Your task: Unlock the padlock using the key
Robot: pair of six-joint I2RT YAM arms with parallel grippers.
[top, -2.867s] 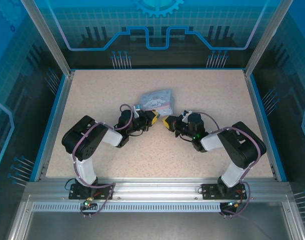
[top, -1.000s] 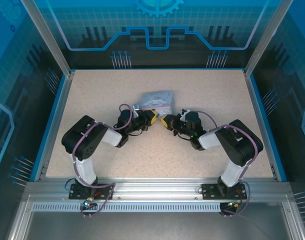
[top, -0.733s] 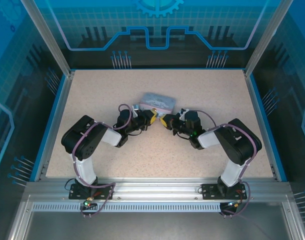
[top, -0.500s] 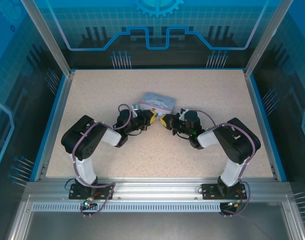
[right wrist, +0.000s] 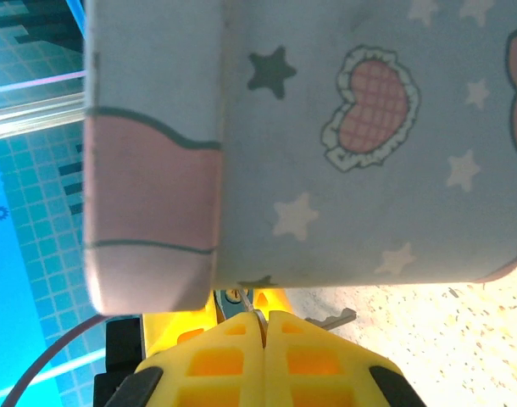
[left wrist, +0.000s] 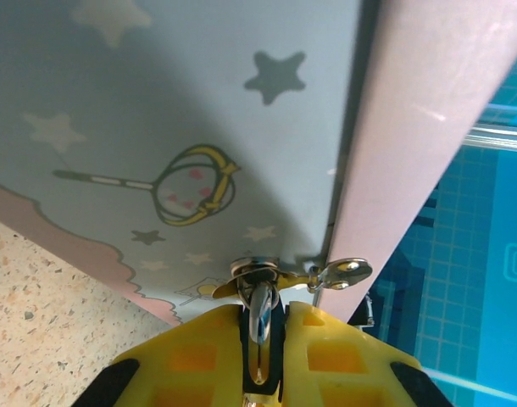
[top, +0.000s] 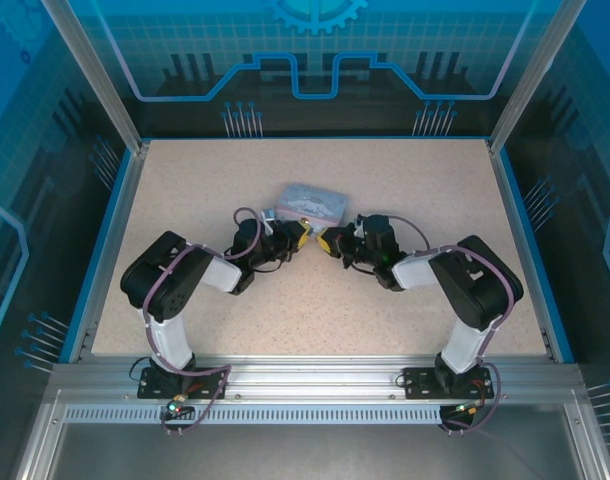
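Caught with the left gripper (left wrist: 263, 326) clamped on a sliver of shiny metal, taken for the padlock (left wrist: 257, 273), pinched upright between its yellow fingers (left wrist: 326, 339) and pressed against the lower edge of the tin (left wrist: 157, 102) just ahead of the tips. Spotted a small winged silver piece, judged to be part of the tin's latch, just to the right of those tips, at the seam between the tin's blue face and its pink side. Had the right gripper (right wrist: 258, 320) pressed fully together, tips just short of the same tin, with a thin glint of metal just above and left of them and a grey sliver poking out to their right over the speckled table (right wrist: 428, 339); could not make out either one for certain, nor any hold on them. From overhead, found the two grippers nose to nose, nearly touching, on the near side of the tin. Judged the job at its middle stage: padlock steadied, both grippers in place, nothing on view to show the padlock open. Left to do, by that reading: seat the key, turn it, spring the padlock open
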